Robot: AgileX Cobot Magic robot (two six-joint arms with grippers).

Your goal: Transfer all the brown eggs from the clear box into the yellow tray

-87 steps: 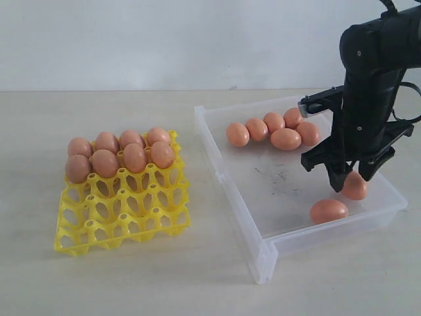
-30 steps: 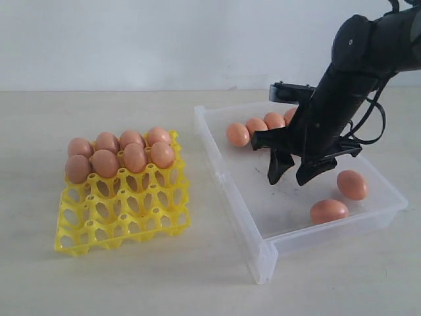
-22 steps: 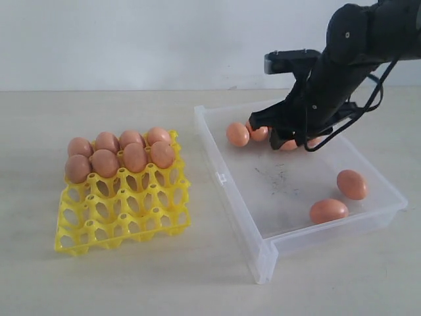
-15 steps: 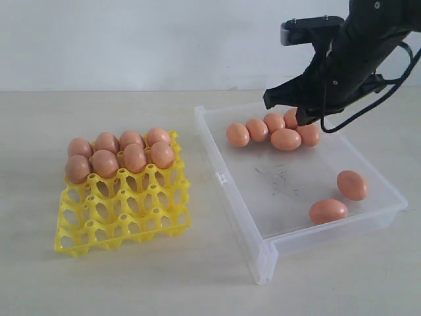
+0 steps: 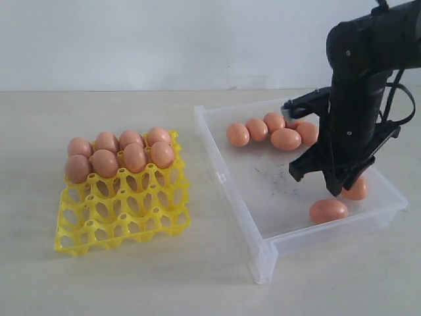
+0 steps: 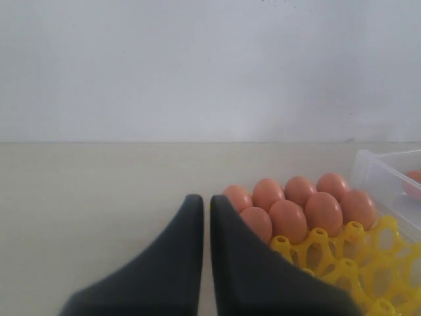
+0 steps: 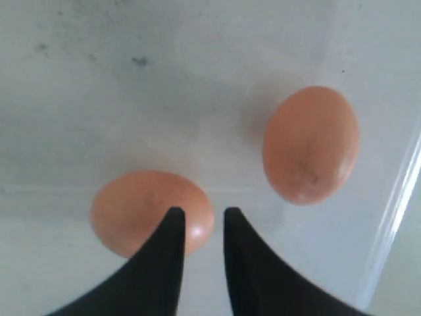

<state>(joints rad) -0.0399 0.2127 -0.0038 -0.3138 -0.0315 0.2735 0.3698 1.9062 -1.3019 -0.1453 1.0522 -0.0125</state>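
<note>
In the exterior view we see eight brown eggs seated in the yellow tray on the bench. The rest lie loose in the clear box, with the right hand low over two lying apart from the cluster. At the left wrist, the left hand is pressed together near the tray, pinching nothing. At the right wrist, the tips stand narrowly parted and empty over one egg, so we judge that descending this narrow could crack it or roll it into its neighbour.
</note>
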